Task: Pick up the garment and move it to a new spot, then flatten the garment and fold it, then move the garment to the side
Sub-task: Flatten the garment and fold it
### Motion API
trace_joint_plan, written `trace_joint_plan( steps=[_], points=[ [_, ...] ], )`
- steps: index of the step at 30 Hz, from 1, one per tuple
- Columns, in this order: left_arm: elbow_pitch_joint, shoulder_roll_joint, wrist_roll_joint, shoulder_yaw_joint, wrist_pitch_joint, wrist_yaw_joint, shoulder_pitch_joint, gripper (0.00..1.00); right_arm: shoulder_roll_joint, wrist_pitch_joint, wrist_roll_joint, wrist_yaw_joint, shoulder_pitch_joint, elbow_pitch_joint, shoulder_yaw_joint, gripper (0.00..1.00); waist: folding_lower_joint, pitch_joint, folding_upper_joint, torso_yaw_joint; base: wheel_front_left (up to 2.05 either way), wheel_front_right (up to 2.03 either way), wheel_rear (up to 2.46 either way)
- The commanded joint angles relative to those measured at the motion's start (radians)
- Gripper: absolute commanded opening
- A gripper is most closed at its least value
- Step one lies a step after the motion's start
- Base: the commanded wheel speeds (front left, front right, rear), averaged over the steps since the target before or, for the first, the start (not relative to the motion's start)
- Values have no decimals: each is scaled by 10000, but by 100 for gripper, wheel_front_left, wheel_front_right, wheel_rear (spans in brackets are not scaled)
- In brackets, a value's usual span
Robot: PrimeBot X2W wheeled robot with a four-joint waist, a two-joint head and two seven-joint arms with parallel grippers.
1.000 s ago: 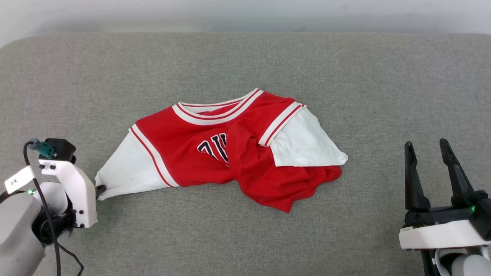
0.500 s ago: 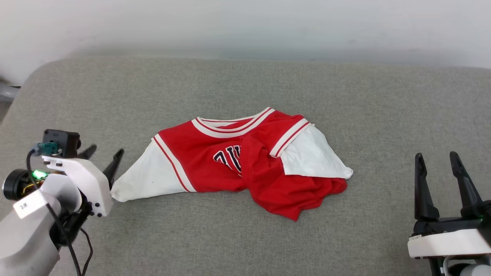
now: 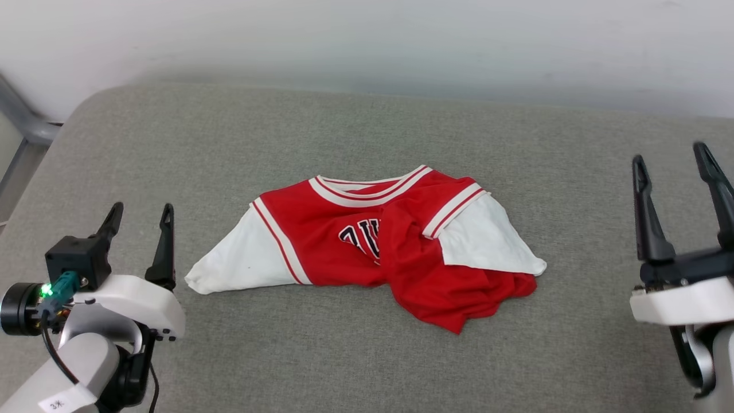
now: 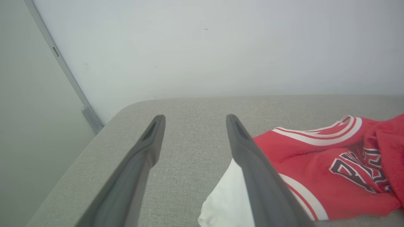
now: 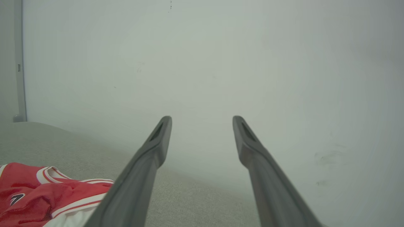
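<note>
The garment [image 3: 338, 241], a red jersey with white sleeves, striped trim and black lettering, lies crumpled on the grey cushion [image 3: 367, 137]. Its lower red part is bunched over the front and under the right sleeve. My left gripper [image 3: 142, 211] stands open just left of the spread white left sleeve, apart from it, with nothing between its fingers. In the left wrist view the garment [image 4: 318, 157] lies to the right of the open left gripper [image 4: 195, 117]. My right gripper [image 3: 670, 155] is open and raised at the right edge, well clear of the garment [image 5: 41, 189] that shows low left past the right gripper [image 5: 202, 118].
A pale wall [image 3: 367, 40] runs behind the cushion's far edge. A grey metal frame bar [image 3: 23, 123] stands at the far left beyond the rounded cushion corner. Bare cushion surface spreads in front of, behind and to both sides of the garment.
My left gripper opened, let go of the white left sleeve tip and drew back, fingers now pointing forward. The right gripper rose. The head camera tilted up and shifted, showing more wall.
</note>
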Motion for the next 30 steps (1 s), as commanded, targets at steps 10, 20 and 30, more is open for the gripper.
trace_joint_plan(
  steps=[10, 20, 30],
  points=[
    [-1890, -2092, 3021, 2432, -54, 414, 1822, 100, -2964, 2679, 2515, -11, -3770, 1771, 3345, 100, 1, 666, 0, 918, 0, 0, 0],
    [-1828, -4067, 4632, 3424, -54, -505, 2254, 100, -5374, 7190, 5543, -12, -6505, 2457, 7816, 100, 1, 1487, 0, 1789, 0, 0, 0],
    [-1516, -5488, 5732, 4075, -55, -1594, 1779, 100, -6229, 9831, 7101, -12, -8443, 3846, 10664, 100, 1, 2458, 0, 2529, 0, 0, 0]
  ],
)
